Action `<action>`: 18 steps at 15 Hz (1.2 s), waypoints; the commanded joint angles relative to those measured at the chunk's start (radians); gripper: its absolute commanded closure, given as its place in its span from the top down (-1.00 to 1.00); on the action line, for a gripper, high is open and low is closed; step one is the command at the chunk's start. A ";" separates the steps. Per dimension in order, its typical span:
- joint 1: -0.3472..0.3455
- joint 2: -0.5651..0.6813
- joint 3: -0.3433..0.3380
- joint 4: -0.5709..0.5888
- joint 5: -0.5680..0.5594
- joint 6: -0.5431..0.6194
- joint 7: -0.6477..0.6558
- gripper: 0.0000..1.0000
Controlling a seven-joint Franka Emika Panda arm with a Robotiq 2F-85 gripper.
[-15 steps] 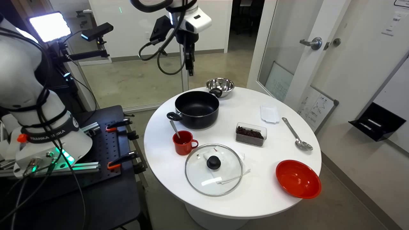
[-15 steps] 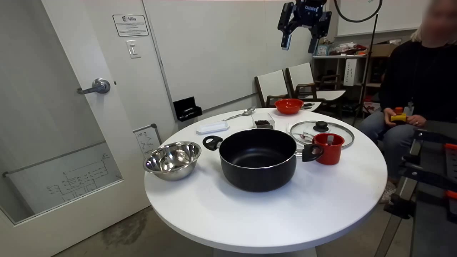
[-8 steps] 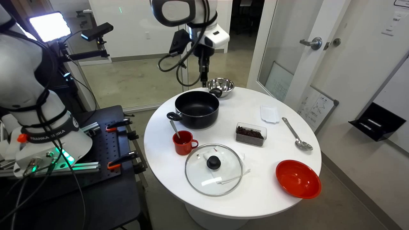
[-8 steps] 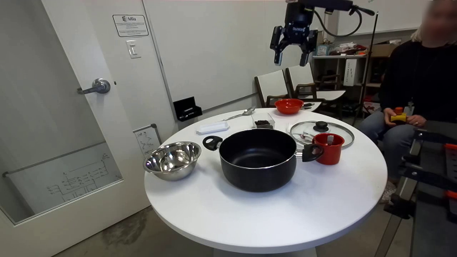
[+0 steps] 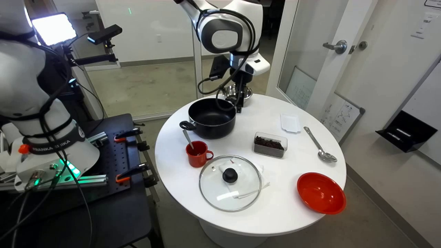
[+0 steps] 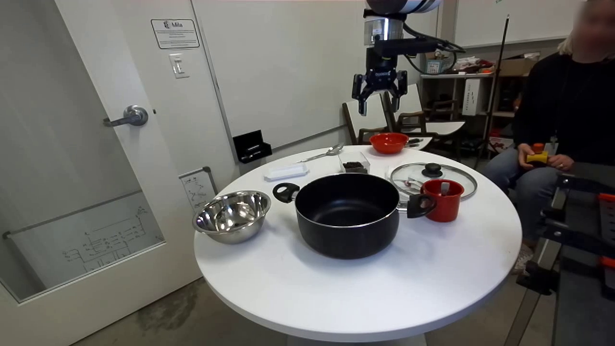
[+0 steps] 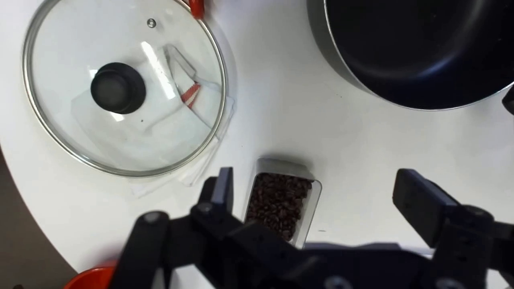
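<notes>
Looks pre-grasp tbh, hovering with empty pincer (image 6: 379, 108) spread wide near that bean tub (image 5: 268, 151), probably needs lining up.

A black gripper (image 6: 379, 109) tips the white, cable-wrapped arm (image 5: 225, 39)

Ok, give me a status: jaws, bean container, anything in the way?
Jaws open, empty, above the table. Clear bean container on it, partly hidden in wrist view. Black pot and glass lid nearby, neither between the jaws.
</notes>
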 commanded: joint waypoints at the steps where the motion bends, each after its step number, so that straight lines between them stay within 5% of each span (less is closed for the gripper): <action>1: 0.013 -0.006 -0.011 0.000 0.005 -0.004 -0.004 1.00; 7: 0.022 0.015 -0.019 0.032 -0.012 -0.008 0.028 1.00; 14: 0.011 0.253 -0.043 0.318 0.035 -0.083 0.123 1.00; 18: -0.028 0.392 -0.040 0.509 0.046 -0.273 0.075 1.00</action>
